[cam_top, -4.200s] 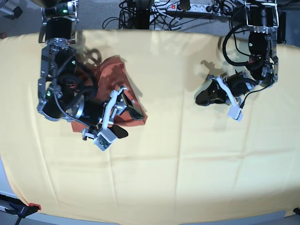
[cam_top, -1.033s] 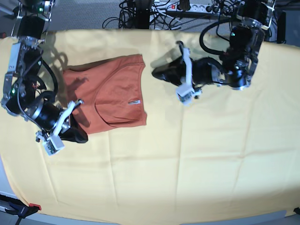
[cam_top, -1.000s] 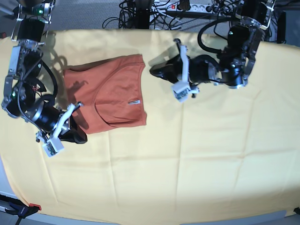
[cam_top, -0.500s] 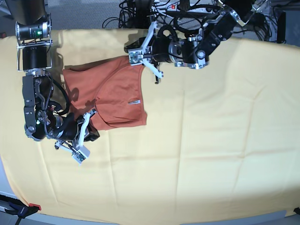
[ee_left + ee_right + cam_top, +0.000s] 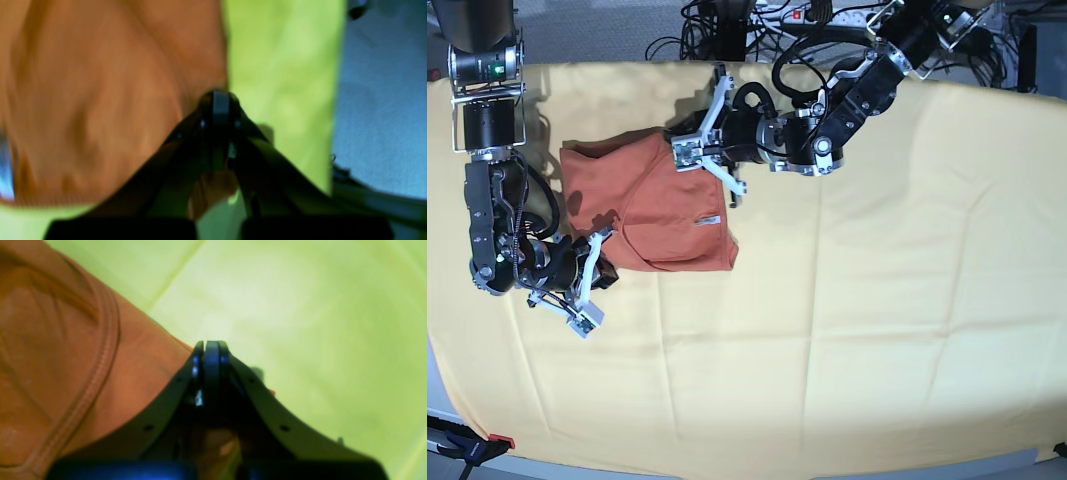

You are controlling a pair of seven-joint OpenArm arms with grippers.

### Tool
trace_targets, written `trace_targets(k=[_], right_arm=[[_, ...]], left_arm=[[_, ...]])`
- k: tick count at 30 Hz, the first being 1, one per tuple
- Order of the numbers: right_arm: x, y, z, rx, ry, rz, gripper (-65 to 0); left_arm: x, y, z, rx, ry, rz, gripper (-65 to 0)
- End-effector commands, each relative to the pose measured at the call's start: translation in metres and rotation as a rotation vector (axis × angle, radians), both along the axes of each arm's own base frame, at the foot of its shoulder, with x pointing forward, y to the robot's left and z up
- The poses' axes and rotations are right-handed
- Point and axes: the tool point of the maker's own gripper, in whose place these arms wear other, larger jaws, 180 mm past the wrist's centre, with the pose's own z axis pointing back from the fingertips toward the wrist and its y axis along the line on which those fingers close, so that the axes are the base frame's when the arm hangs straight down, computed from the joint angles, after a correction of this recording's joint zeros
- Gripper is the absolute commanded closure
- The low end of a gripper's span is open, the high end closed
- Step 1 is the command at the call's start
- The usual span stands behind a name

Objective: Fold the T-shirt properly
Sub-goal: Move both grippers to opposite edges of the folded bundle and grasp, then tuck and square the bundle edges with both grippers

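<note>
T-shirt (image 5: 652, 205) lies upper left of base view on the pale yellow cloth (image 5: 877, 300) covering the tabletop, already partly folded into a rough rectangle, long axis running approx left-right w/ a slight tilt, neckline and small pale tag (image 5: 706, 221) toward its right side.

Left hand (image 5: 689, 148) sits at the shirt's upper right corner, reaching in from the right of frame. Left wrist view: jaws pressed together, tip right on the shirt's edge where orange meets yellow; looks pinched on the fabric edge, but blur means I can't confirm cloth between the pads.

Right hand (image 5: 599, 262) is at the shirt's lower left corner. Right wrist view: jaws also closed flat, tip at the hem edge beside the ribbed neckline seam (image 5: 100, 373); grip on cloth likely, not certain.

Key relation: both hands are at diagonally opposite corners, shirt body between them; each hand equally near its own corner. Next fold prob turns on lifting those corners across the long axis.

Material: soft rust-orange cotton knit, matte, limp, light wrinkles, stitched rib collar. Yellow cloth is smooth w/ faint crease lines; could drag along if pinched too deep.
</note>
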Motion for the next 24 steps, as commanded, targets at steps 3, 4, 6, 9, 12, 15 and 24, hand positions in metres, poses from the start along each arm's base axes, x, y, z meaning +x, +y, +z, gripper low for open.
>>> trace_targets(k=[3, 4, 6, 9, 12, 15, 24], right_arm=[[0.011, -0.002, 0.018, 0.013, -0.054, 0.008, 0.0], [0.011, -0.002, 0.018, 0.013, -0.053, 0.008, 0.0], [0.009, -0.001, 0.016, 0.016, -0.048, 0.008, 0.0], [0.008, -0.002, 0.015, 0.014, -0.043, 0.008, 0.0], [0.008, -0.003, 0.015, 0.011, -0.043, 0.007, 0.0], [0.007, -0.005, 0.014, 0.005, -0.036, 0.006, 0.0], [-0.023, -0.017, -0.001, 0.009, 0.113, 0.013, 0.0]], left_arm=[[0.002, -0.010, 0.019, -0.063, -0.003, -0.018, 0.0], [0.002, -0.010, 0.018, -0.062, -0.004, -0.018, 0.0], [0.003, -0.009, 0.017, -0.052, -0.008, -0.018, 0.0], [0.003, -0.007, 0.015, -0.044, -0.010, -0.016, 0.0], [0.004, -0.003, 0.005, -0.023, 0.015, -0.006, 0.0], [0.008, -0.001, -0.007, -0.019, 0.048, 0.011, 0.0], [0.053, 0.011, -0.013, 0.050, 0.006, 0.065, 0.0]])
